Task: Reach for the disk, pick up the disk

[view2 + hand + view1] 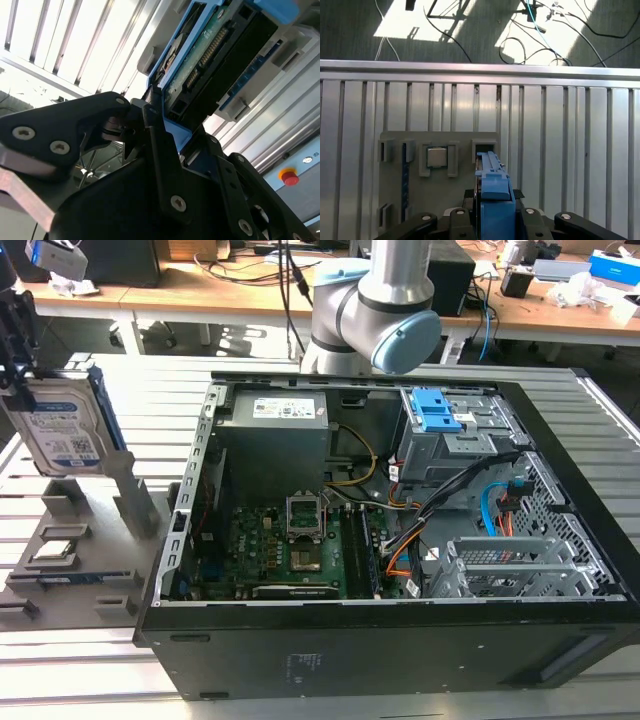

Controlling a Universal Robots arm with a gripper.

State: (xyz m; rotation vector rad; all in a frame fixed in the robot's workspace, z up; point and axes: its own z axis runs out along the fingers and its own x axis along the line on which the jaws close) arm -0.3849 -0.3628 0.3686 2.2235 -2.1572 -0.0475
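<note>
Silver-grey rectangular hard drive in a blue plastic frame, the disk (62, 430) stands upright at the grey slotted holder (100, 560), clamped by the black end effector (495, 217). I judge a straight, untilted lift best.

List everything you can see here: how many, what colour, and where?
disk: one, silver-grey in blue frame, upright above the holder, exterior view's left.
holder: one, grey, on the table beside the case.
chip: one, silver, in a holder slot.
computer case: one, black, open, centre.
motherboard: one, green, inside the case.
table: one, silver slats, under everything.
arm: one, grey with pale blue caps, behind the case.
gripper: one, black, shut on the disk's blue frame.
</note>
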